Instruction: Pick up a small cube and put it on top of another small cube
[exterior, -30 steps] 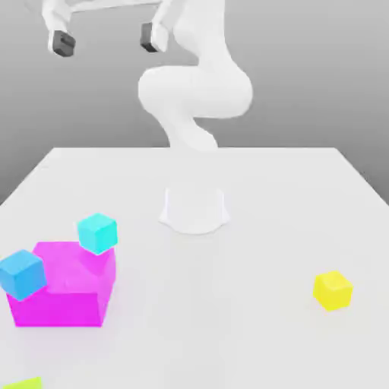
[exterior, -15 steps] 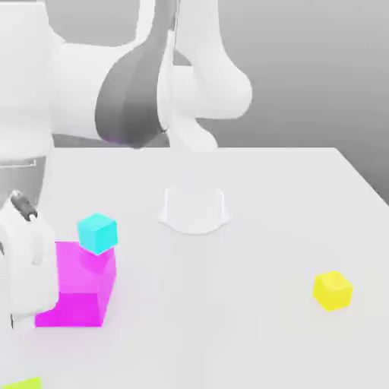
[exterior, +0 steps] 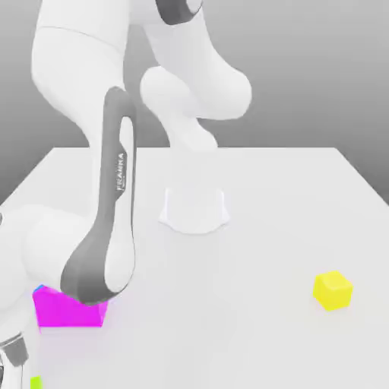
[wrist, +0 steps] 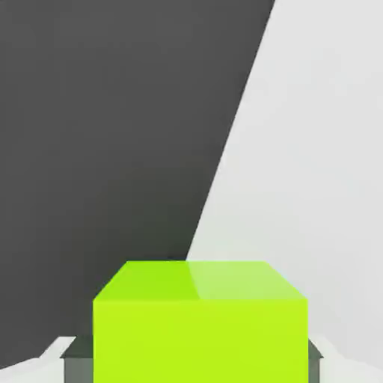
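In the hand view the small cube (wrist: 200, 322), lime green, sits close up between my gripper's (wrist: 193, 363) two grey fingers (wrist: 75, 365), which press against its opposite sides. The cube rests near the white table's edge, with dark floor beyond. In the exterior view only a sliver of this small cube (exterior: 34, 382) shows at the bottom left corner, under my lowered hand (exterior: 11, 353). The arm's links hide most of that corner.
A large magenta block (exterior: 68, 312) stands just behind my hand, partly covered by the arm, with a bit of a blue cube (exterior: 38, 289) at its top. A small yellow cube (exterior: 333, 290) lies at the exterior view's right. The robot base (exterior: 194, 209) stands mid-table.
The arm has swung down from high above to the table's front left corner, covering the blue and cyan cubes and part of the magenta block. The fingers have come together on the lime-green cube.
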`<state>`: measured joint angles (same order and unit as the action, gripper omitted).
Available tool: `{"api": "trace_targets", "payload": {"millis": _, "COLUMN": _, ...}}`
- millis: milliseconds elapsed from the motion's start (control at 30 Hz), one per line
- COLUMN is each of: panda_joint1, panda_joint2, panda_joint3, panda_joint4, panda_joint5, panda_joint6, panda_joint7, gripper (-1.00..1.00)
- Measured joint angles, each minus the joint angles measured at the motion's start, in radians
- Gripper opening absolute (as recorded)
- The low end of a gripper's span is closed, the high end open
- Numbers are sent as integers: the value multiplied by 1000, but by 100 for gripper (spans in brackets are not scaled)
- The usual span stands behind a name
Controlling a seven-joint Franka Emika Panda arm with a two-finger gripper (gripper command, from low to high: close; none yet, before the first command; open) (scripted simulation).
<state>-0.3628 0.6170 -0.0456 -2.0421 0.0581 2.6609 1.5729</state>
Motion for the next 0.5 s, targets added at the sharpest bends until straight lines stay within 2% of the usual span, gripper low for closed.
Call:
{"api": "trace_targets", "payload": {"millis": 67, "panda_joint1": 0, "panda_joint2": -3, "panda_joint3": -1, "panda_joint4": -1, "panda_joint5": 0, "panda_joint6": -3, "panda_joint7": 0, "gripper": -100}}
{"api": "trace_targets", "payload": {"millis": 200, "panda_joint1": 7, "panda_joint2": -126, "panda_joint3": -11, "panda_joint4": -33, "panda_joint5": -9, "panda_joint6": -95, "panda_joint7": 9, "gripper": -100}}
{"api": "trace_targets", "payload": {"millis": 500, "panda_joint1": 10, "panda_joint2": -444, "panda_joint3": -88, "panda_joint4": -270, "panda_joint5": -75, "panda_joint6": -181, "panda_joint7": 138, "gripper": -100}}
